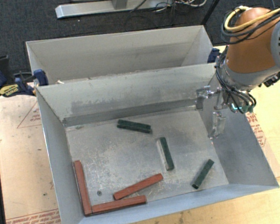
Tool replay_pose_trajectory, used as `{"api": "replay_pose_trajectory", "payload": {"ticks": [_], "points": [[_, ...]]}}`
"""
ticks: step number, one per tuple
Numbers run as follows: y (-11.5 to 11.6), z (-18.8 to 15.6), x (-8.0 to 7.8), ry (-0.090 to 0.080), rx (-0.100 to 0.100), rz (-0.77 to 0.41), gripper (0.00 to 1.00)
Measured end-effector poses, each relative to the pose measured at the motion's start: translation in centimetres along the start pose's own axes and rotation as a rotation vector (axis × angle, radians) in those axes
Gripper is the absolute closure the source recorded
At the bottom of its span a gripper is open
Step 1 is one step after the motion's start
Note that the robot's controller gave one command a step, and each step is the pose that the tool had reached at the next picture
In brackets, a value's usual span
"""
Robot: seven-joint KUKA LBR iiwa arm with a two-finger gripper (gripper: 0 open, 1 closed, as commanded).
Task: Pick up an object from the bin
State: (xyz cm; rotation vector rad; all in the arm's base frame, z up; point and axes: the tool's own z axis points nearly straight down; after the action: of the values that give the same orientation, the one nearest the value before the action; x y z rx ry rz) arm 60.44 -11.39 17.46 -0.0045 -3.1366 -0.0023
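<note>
My gripper hangs at the bin's right side, close to the sloping right wall and above the floor. Nearest to it, toward the front right, a short dark green bar lies at a slant on the floor. To the gripper's left, near the middle of the bin, a green bar with a pale edge lies almost upright in the view. Further back lies another dark green bar, slightly tilted.
Three red-brown bars lie at the front left: one along the left wall, one along the front, one slanted above it. The arm with its orange cover reaches in over the right rim.
</note>
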Motion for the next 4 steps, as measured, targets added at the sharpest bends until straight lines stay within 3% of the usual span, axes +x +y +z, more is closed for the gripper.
{"api": "replay_pose_trajectory", "payload": {"ticks": [1,3,4], "points": [[0.0,-0.4,-0.2,-0.007,0.001,-0.002,0.0],[0.1,5.2,6.9,-0.006,0.001,-0.22,0.0],[0.7,9.0,6.5,-0.009,0.002,-0.191,0.0]]}}
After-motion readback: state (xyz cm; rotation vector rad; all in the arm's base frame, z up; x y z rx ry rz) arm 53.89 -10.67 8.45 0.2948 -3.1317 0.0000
